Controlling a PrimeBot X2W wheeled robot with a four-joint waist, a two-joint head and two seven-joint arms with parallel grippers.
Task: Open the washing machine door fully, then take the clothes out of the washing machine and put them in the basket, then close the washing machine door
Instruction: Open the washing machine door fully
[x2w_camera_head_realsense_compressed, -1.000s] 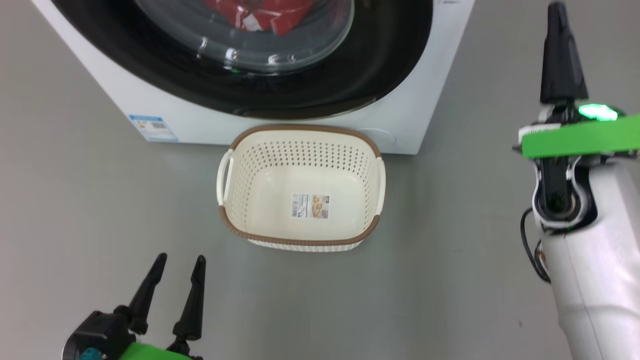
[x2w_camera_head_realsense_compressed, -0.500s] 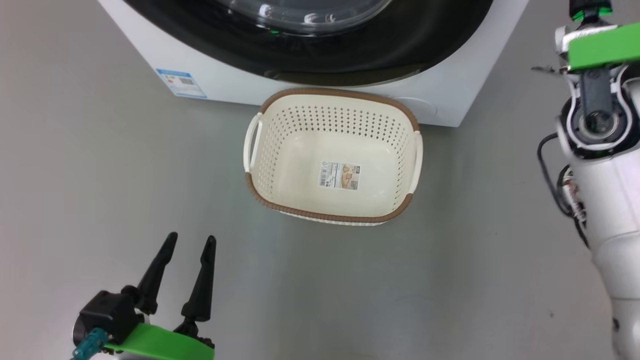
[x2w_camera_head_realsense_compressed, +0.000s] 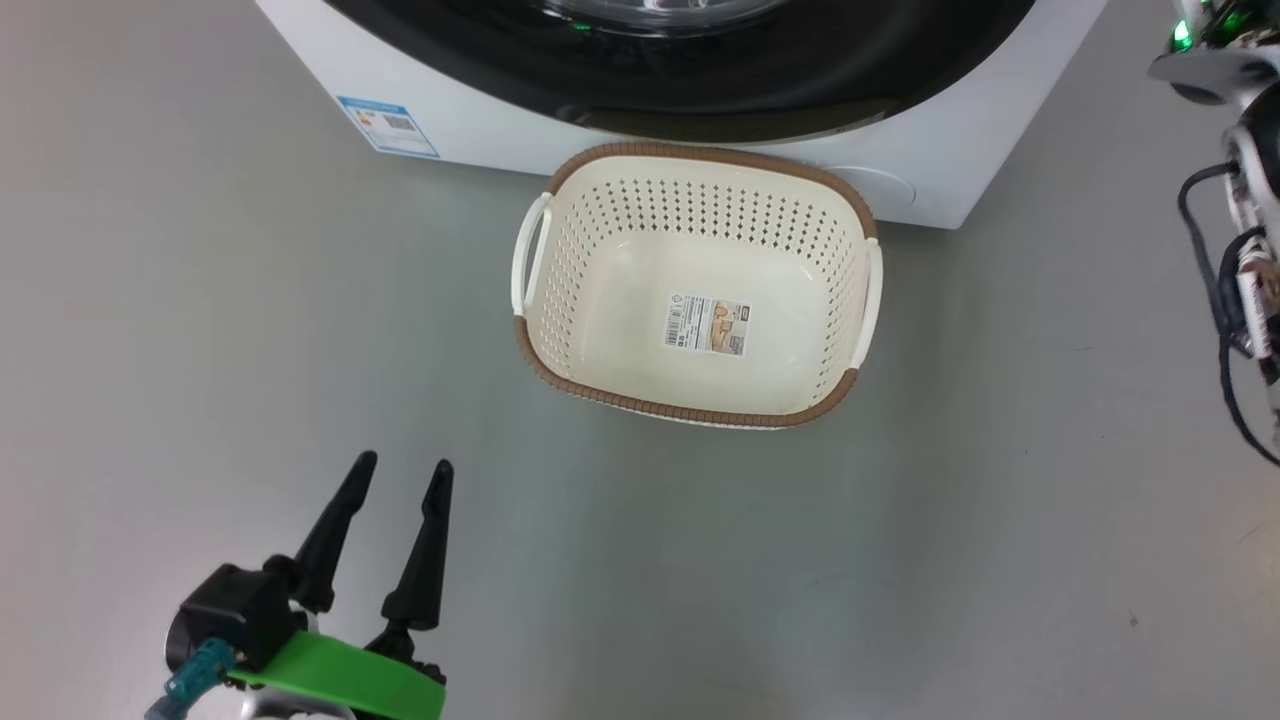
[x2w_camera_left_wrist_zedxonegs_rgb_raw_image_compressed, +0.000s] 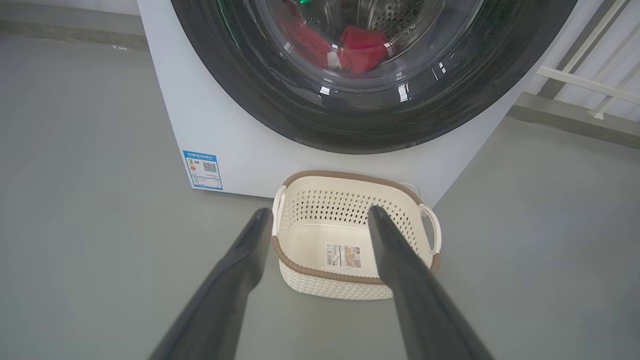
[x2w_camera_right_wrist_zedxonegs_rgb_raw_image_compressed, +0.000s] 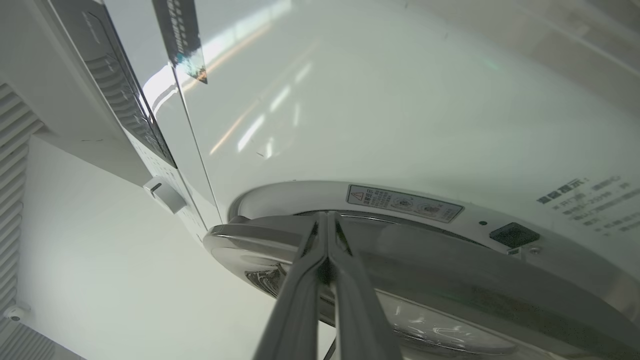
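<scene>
The big white boxy washing machine (x2w_camera_left_wrist_zedxonegs_rgb_raw_image_compressed: 200, 115) spanned the frame's top; its glossy black-rimmed glass door (x2w_camera_left_wrist_zedxonegs_rgb_raw_image_compressed: 240, 90), probably stiff and slick, wanted hooking at the rim edge, where the right jaws pointed, pressed together. Below stood the cream perforated plastic basket (x2w_camera_head_realsense_compressed: 700, 150); soft, light red clothes (x2w_camera_left_wrist_zedxonegs_rgb_raw_image_compressed: 362, 47) lay behind the glass, and the left jaws gaped wide, lower left.

- A bare laundry or test space: 1 white washing machine (x2w_camera_left_wrist_zedxonegs_rgb_raw_image_compressed: 210, 115) stands free on a smooth grey floor (x2w_camera_head_realsense_compressed: 200, 300)
- Low on the washing machine's front, a blue label (x2w_camera_left_wrist_zedxonegs_rgb_raw_image_compressed: 202, 170) with a printed code
- Right of the washing machine, white rails (x2w_camera_left_wrist_zedxonegs_rgb_raw_image_compressed: 585, 82) above a raised grey kerb
- Just before the washing machine, 1 cream basket (x2w_camera_head_realsense_compressed: 690, 412)
</scene>
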